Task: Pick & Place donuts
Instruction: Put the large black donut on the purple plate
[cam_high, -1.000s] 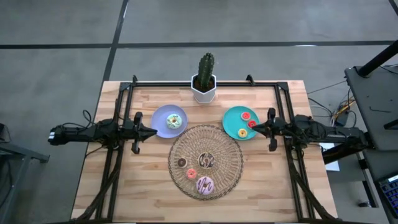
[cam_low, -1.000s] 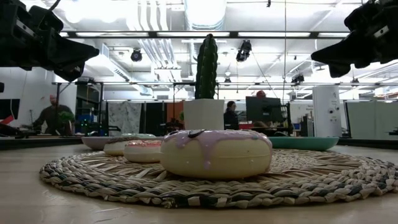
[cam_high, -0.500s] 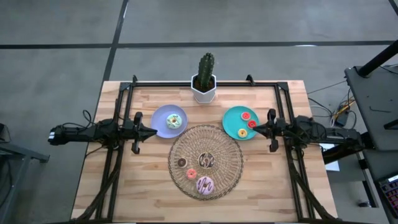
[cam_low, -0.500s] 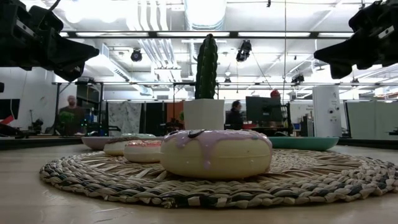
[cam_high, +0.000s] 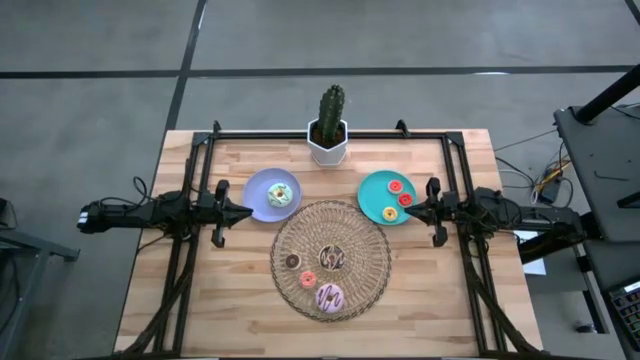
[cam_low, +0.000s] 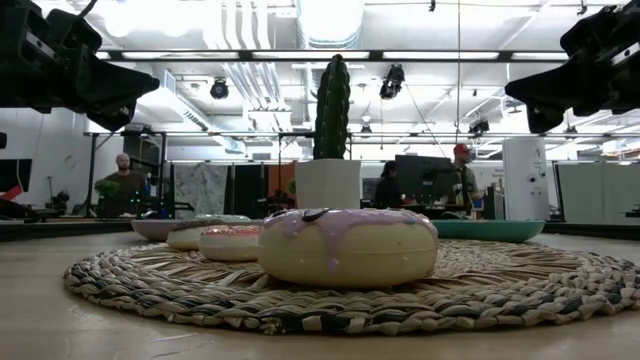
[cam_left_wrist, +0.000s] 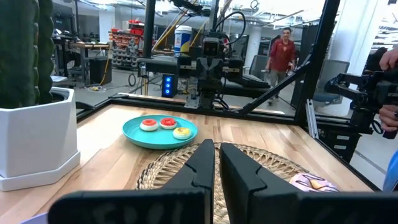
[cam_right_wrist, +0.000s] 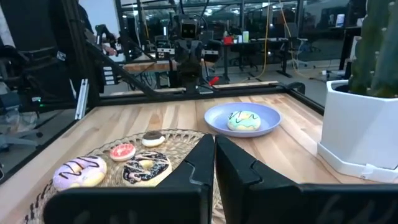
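4 donuts (cam_high: 328, 258) are lying on the wicker mat (cam_high: 372, 262), between the closed, empty left gripper (cam_high: 247, 211) and right gripper (cam_high: 408, 209) (both hovering beside the mat's edges).

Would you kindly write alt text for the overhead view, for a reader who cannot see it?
Four donuts sit on a round wicker mat, one on a lavender plate and three tiny ones on a teal plate. The shut left gripper and right gripper flank them; a potted cactus stands behind.
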